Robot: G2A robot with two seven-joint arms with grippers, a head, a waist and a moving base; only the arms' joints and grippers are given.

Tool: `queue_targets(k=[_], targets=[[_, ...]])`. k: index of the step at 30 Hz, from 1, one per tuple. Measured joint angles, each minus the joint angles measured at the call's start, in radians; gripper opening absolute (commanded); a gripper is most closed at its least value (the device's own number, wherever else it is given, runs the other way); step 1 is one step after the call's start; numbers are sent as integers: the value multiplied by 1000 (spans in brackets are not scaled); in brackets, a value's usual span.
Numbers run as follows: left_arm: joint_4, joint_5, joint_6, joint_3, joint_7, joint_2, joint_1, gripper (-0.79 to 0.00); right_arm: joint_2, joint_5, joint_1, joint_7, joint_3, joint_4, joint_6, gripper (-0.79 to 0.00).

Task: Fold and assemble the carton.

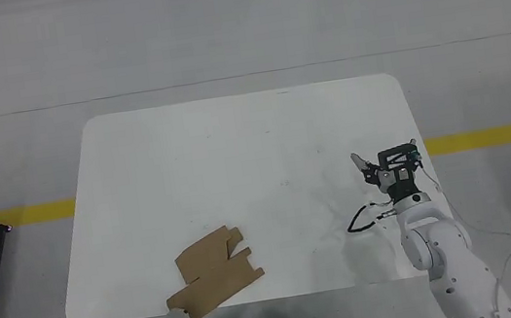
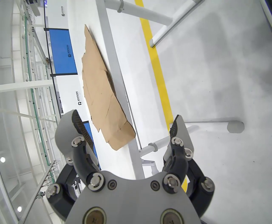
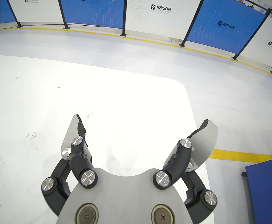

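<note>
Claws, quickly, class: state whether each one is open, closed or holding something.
Left claw: open, holding nothing.
Right claw: open, holding nothing.

carton (image 1: 214,271) — matt brown cardboard | table (image 1: 256,159) — smooth white, scuffed | right pincer (image 3: 141,122) pads (image 3: 82,127): rough black

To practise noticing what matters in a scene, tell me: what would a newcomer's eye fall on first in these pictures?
The flat brown carton stands out against the white table. It lies unfolded at the near edge towards the left, one corner poking past the edge. The left gripper hangs open just off that corner, not touching it, while the right gripper is open above the table's right side.
</note>
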Motion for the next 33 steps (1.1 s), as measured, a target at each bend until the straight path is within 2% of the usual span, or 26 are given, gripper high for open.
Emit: queue_targets(k=[1,3,4,8,9,10,16,22,25,28,33], targets=[[1,-1,4,2,-2,0,-1,-197,0,0,0,0,0,0,0,0],[1,-5,20,4,-16,0,-3,-434,0,0,0,0,0,0,0,0],[2,-6,28,4,-25,0,-3,-508,0,0,0,0,0,0,0,0],[9,15,40,-1,-63,2,-5,-646,0,0,0,0,0,0,0,0],[10,18,40,0,-67,2,-7,-742,0,0,0,0,0,0,0,0],[11,20,39,1,-71,2,-8,-785,0,0,0,0,0,0,0,0],[13,26,50,6,-76,5,-10,-785,0,0,0,0,0,0,0,0],[-15,-12,84,0,-22,11,14,-785,0,0,0,0,0,0,0,0],[-66,-93,132,-25,20,16,50,-785,0,0,0,0,0,0,0,0],[-138,-186,176,-82,25,22,86,-785,0,0,0,0,0,0,0,0],[-265,-289,106,-153,14,29,85,-785,0,0,0,0,0,0,0,0]])
